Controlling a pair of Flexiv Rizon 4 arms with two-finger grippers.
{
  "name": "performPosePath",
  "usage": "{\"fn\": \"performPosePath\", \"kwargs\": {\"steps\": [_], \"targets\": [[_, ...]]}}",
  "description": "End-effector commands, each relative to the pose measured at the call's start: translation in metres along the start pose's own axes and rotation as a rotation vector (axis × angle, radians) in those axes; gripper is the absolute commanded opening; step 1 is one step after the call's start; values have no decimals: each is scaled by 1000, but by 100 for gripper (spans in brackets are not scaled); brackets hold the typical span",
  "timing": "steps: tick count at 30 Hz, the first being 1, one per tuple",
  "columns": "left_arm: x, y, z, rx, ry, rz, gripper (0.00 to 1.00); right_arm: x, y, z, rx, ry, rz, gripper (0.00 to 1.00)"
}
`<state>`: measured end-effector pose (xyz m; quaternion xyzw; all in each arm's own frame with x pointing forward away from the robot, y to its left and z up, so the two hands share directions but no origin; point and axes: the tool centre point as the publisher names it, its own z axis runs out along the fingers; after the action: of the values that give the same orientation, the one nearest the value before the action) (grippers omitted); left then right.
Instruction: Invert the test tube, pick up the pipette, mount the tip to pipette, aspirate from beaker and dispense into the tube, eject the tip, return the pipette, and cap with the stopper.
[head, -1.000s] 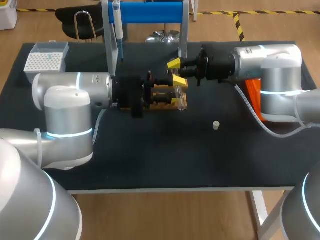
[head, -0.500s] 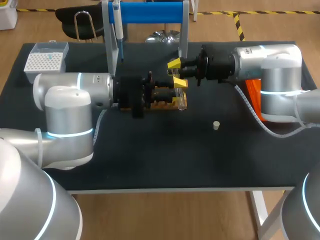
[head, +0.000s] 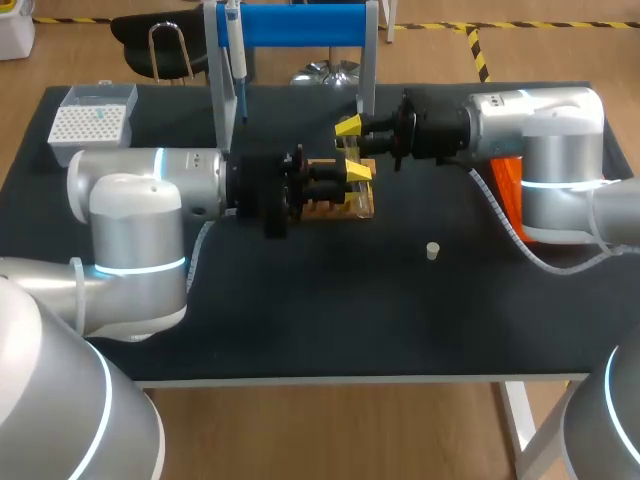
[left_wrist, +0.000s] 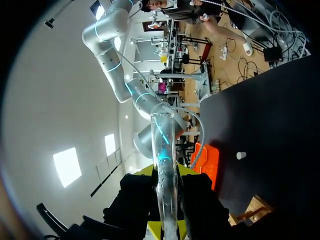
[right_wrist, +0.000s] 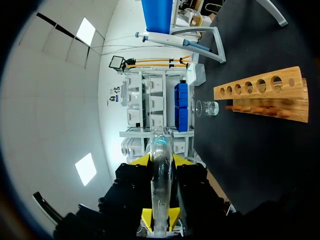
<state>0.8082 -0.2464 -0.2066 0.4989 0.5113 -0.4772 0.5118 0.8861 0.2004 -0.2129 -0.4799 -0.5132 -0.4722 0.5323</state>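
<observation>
Glass tube (left_wrist: 164, 135) lies upper centre in the head view, over the rack (head: 328, 208). Left gripper (left_wrist: 167, 171) and right gripper (right_wrist: 161, 161) each clamp it, jaws nearly together.

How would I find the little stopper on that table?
Start at the black table. Right of its middle, nearer the front edge than the wooden rack, sits the stopper. It is a small pale plug standing alone, touching nothing.

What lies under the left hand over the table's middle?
A wooden rack lies on the table under the left hand. The hand covers part of it from above; its near edge and right end show.
</observation>
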Motion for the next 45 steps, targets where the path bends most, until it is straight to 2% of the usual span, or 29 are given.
{"fn": "performPosePath", "kwargs": {"steps": [1, 2, 3, 4, 5, 29, 38, 42, 44, 45], "targets": [[-1, 1, 1, 4, -4, 2, 0, -1, 0, 0, -1, -3, -1, 0], [-1, 1, 1, 7, -3, 0, 0, -1, 0, 0, -1, -3, -1, 1], [-1, 1, 1, 11, -3, -1, 0, -1, 0, 0, -1, -3, -1, 32], [-1, 1, 1, 15, -3, -2, 0, -1, 0, 0, -1, -3, -1, 88], [-1, 1, 1, 20, -1, -4, 0, -1, 0, 0, -1, -3, -1, 100], [-1, 0, 1, 23, -1, -5, 0, -1, 0, 0, -1, -3, -1, 100], [-1, 0, 1, 23, -1, -5, 0, 8, -8, -38, -44, -40, -391, 100], [-1, 0, 1, 23, -1, -5, 0, 2, -10, -60, -57, -53, -588, 100], [-1, 0, 1, 23, -1, -5, 0, -5, -9, -70, -92, -104, -721, 100], [-1, 0, 1, 23, -1, -5, 0, -5, -9, -70, -92, -104, -721, 100]]}}
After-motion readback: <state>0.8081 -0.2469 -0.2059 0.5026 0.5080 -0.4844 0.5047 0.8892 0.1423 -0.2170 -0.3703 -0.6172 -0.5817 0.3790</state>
